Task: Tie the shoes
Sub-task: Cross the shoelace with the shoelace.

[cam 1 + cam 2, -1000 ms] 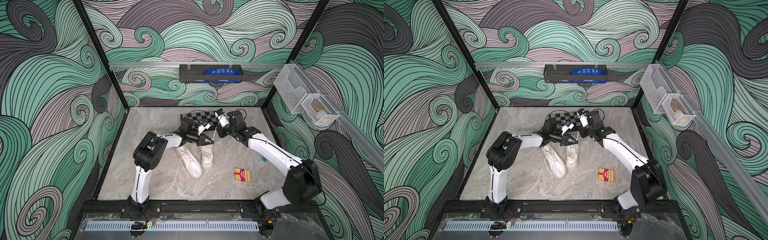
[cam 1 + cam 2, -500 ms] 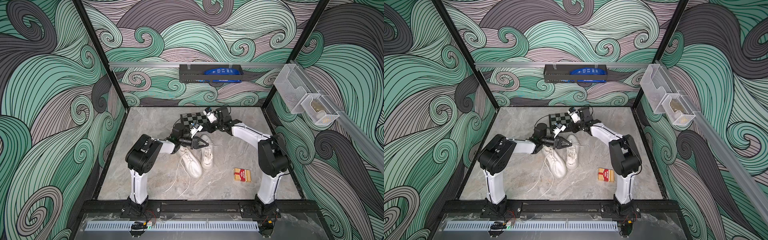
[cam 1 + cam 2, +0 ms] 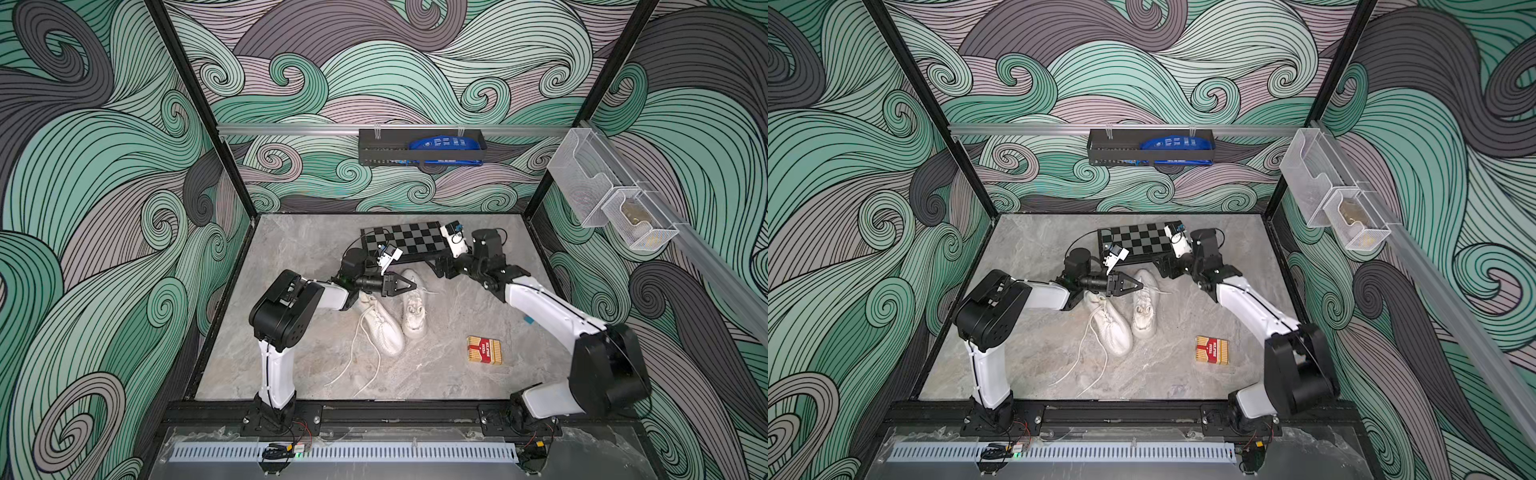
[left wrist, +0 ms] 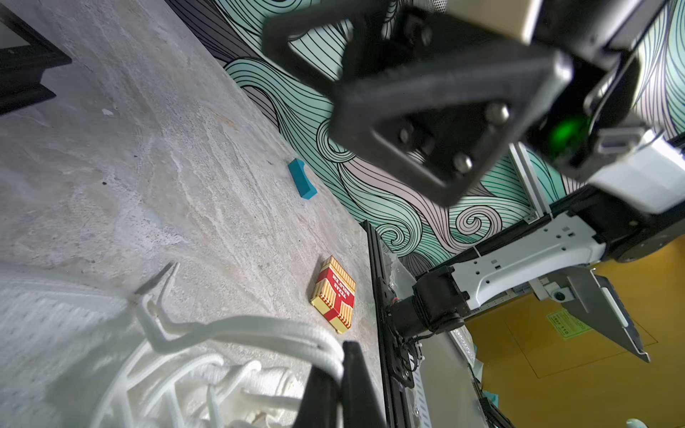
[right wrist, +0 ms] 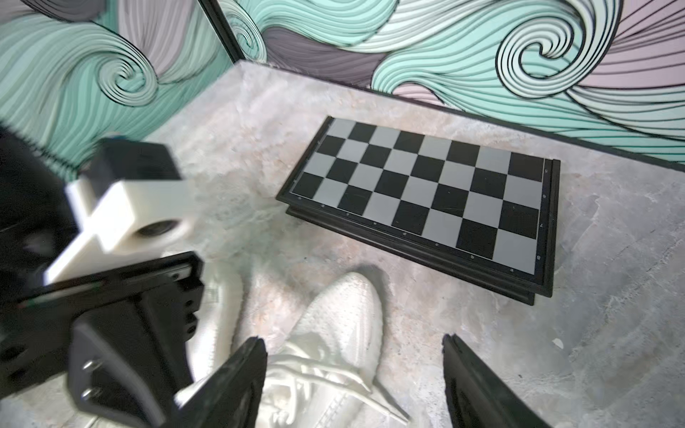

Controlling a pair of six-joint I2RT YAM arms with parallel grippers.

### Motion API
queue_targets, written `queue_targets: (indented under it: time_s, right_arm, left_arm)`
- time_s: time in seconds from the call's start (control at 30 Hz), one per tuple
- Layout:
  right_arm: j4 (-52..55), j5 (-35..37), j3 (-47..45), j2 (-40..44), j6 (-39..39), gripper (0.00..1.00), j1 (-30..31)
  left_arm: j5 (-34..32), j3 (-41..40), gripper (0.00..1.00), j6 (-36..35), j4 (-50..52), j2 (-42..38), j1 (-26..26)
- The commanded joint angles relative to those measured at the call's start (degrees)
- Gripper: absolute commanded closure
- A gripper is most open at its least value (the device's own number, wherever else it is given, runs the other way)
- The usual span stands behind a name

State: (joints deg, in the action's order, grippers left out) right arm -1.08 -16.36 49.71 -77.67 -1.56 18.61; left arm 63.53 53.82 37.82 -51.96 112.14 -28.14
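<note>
White shoes (image 3: 384,328) side by side at table (image 3: 291,257) centre, chessboard (image 3: 409,241) at 12 o'clock. Left jaws pinch lace loop (image 4: 259,326) (thin, slippery); right jaws gape empty at 1 o'clock. Risk: loop slips free, or tug drags shoe.

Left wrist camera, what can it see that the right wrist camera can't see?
Only the left wrist view shows the red and yellow box, the blue block, and the left gripper pinching a white lace. Only the right wrist view shows the chessboard's squares and the shoe's toe, past the open right gripper. Both show a white shoe and the marble table.
</note>
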Motion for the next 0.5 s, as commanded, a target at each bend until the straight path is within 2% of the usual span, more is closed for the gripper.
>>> queue_targets:
  time_s: [0.0, 0.17, 0.33, 0.47]
  right_arm:
    - [-11.5, -2.0, -9.1, 5.0, -1.8, 0.21, 2.7]
    - [-23.5, 4.5, -19.0, 8.6, 0.2, 0.21, 9.5]
    - [-34.7, 6.3, -24.5, 8.5, -0.3, 0.23, 11.6]
    - [-37.7, 7.8, -25.2, 6.6, 0.7, 0.25, 12.7]
  left_arm:
    - [0.2, 0.1, 1.0, 4.0, -6.7, -0.8, 0.6]
    - [0.3, -0.1, 1.0, 4.5, -7.2, -0.3, 0.6]
    - [0.1, -0.1, 1.0, 3.3, -5.6, -0.7, 0.5]
    - [-0.1, -0.2, 1.0, 3.0, -5.2, -0.6, 0.6]
